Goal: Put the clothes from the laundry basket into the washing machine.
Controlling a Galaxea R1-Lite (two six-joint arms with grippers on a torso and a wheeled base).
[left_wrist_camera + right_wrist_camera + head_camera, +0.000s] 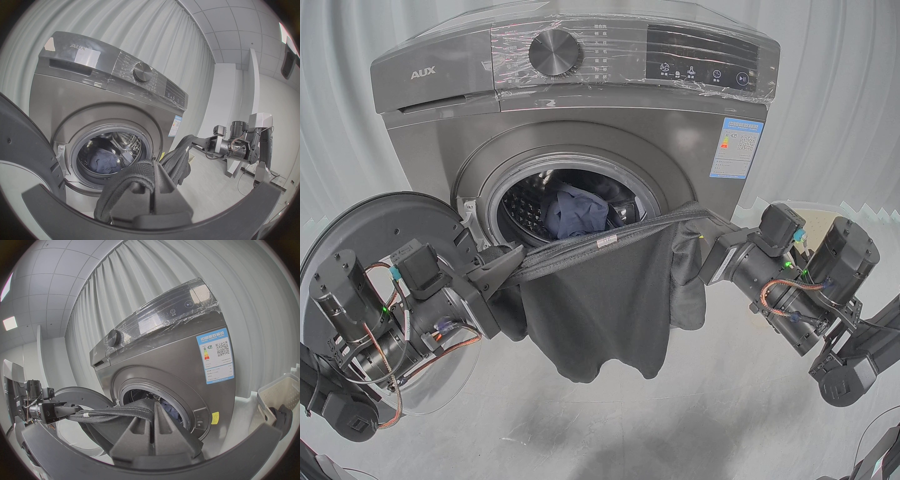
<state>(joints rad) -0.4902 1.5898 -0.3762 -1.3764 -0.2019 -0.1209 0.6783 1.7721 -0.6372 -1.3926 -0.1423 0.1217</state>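
A black garment (600, 294) hangs stretched between my two grippers in front of the washing machine (569, 125), just below its round opening. My left gripper (515, 257) is shut on the garment's waistband at one end, and my right gripper (714, 224) is shut on the other end. The rest of the cloth droops toward the floor. A blue garment (575, 212) lies inside the drum. In the left wrist view the black garment (137, 179) bunches over my left gripper (152, 200). In the right wrist view the black garment (125, 412) runs from my right gripper (152, 437) toward the other arm.
The washer's door (381, 231) stands swung open at the left, behind my left arm. A white laundry basket (278, 396) sits on the floor to the right of the machine, also seen as the basket (822, 219) behind my right arm. Grey curtains line the back.
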